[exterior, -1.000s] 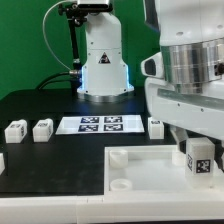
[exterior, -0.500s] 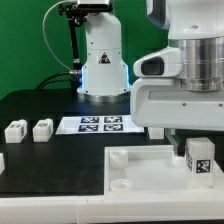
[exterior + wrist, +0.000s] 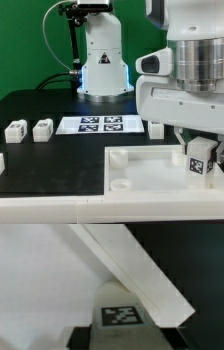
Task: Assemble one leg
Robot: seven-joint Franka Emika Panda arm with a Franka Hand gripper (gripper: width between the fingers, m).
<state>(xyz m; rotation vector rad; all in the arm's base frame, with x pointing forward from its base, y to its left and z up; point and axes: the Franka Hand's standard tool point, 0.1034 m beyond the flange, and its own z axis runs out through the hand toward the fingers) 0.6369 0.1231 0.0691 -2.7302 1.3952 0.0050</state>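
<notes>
Leg (image 3: 199, 158) at the exterior view's right, near side: white block, marker tag facing the camera, sitting low over the right part of the large white base (image 3: 140, 170). In the wrist view the leg (image 3: 122, 308) shows its tag face up, right beside the raised white rim of the base (image 3: 140, 269). Gripper (image 3: 198, 140) comes down onto the leg from above; dark fingers (image 3: 90, 339) flank the block in the wrist view, and the jaws are clamped on it. Can't tell whether the leg is seated on the base or held just above it.

Round socket (image 3: 120, 184) visible on the base's left near corner. Marker board (image 3: 102, 124) lies flat on the black counter (image 3: 40, 105), centre. Two spare legs (image 3: 16, 130) (image 3: 42, 129) sit side by side at the exterior view's left, well apart from the base. Another white block (image 3: 157, 126) just right of the marker board.
</notes>
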